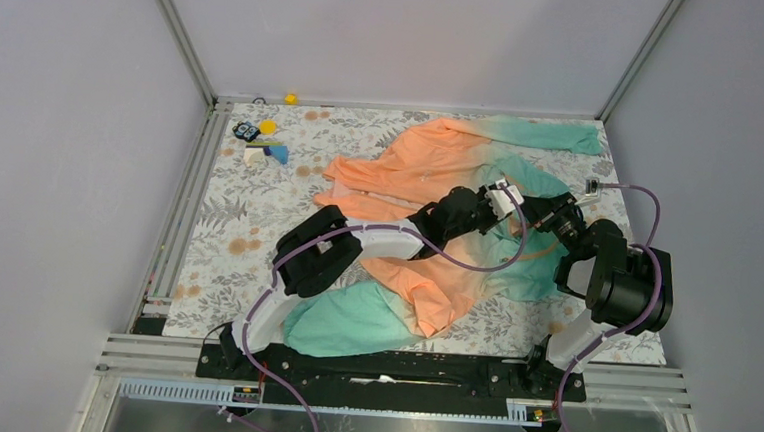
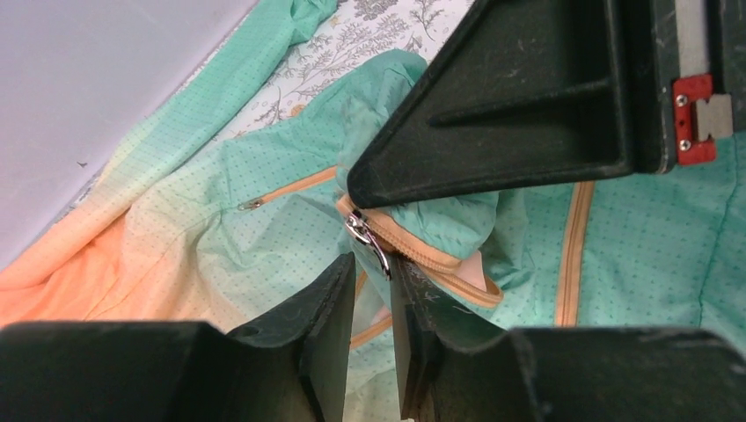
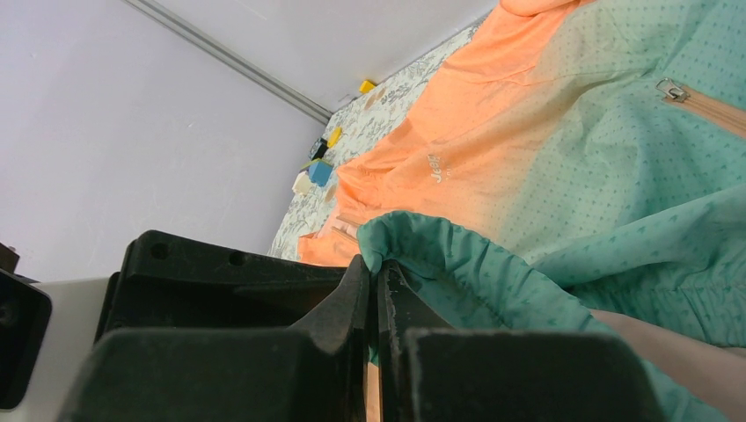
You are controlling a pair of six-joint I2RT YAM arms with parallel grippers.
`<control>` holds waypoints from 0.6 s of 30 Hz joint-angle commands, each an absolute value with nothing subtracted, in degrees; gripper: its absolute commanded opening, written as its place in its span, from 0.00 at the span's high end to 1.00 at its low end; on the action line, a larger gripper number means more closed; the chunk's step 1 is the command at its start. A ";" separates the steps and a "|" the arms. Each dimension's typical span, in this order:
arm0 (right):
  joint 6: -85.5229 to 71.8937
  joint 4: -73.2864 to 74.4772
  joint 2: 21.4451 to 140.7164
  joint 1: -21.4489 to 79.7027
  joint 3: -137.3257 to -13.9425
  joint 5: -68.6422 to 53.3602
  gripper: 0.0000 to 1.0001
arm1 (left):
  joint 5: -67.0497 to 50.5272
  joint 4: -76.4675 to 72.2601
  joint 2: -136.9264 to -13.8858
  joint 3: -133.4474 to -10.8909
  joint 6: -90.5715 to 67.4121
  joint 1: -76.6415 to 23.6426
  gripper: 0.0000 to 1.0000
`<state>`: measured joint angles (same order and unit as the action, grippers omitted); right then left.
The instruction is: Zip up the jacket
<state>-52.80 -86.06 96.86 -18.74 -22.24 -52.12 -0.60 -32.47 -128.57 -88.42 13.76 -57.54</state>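
Note:
The jacket (image 1: pixel 432 159) lies spread on the table, orange at the shoulders and fading to mint-teal at the hem. Both arms meet over its teal front. In the left wrist view the orange front zipper (image 2: pixel 440 259) curls up, and its metal pull (image 2: pixel 365 236) hangs at the tips of my left gripper (image 2: pixel 372 262). That gripper's jaws stand a narrow gap apart, with the pull resting against the right-hand fingertip. My right gripper (image 3: pixel 374 268) is shut on a bunched teal fold of the jacket (image 3: pixel 457 255) beside the zipper. One of its fingers (image 2: pixel 510 114) looms just above the pull.
A floral cloth (image 1: pixel 246 238) covers the table. Small coloured toys (image 1: pixel 262 144) sit at the back left and a yellow piece (image 1: pixel 290 98) by the back rail. Grey walls close in on three sides. A pocket zipper (image 3: pixel 704 104) lies on the teal panel.

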 commanded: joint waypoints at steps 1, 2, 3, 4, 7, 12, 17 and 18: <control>-52.82 -94.06 95.36 -18.28 -22.50 -53.00 1.00 | 1.49 -33.61 -128.32 -91.84 14.82 -58.02 0.73; -52.80 -94.05 95.36 -18.28 -22.50 -53.00 1.00 | 1.61 -33.39 -128.37 -92.05 14.92 -58.08 0.73; -52.82 -94.09 95.43 -18.28 -22.43 -53.00 1.00 | 1.73 -33.05 -128.47 -92.29 14.98 -58.14 0.74; -52.82 -94.07 95.37 -18.28 -22.49 -53.00 1.00 | 1.85 -32.72 -128.60 -92.62 15.07 -58.18 0.75; -52.82 -94.05 95.30 -18.28 -22.50 -53.00 1.00 | 1.94 -32.39 -128.77 -92.99 15.75 -58.40 0.76; -52.82 -94.04 95.27 -18.28 -22.33 -52.74 1.00 | 1.86 -32.02 -128.77 -93.11 16.74 -58.75 0.83; -53.41 -94.13 95.04 -18.28 -22.08 -51.33 1.00 | 1.52 -31.29 -129.00 -93.46 18.64 -59.77 0.91; -53.46 -94.05 94.95 -18.28 -22.06 -51.11 1.00 | 1.76 -31.03 -129.09 -93.71 19.09 -60.02 0.94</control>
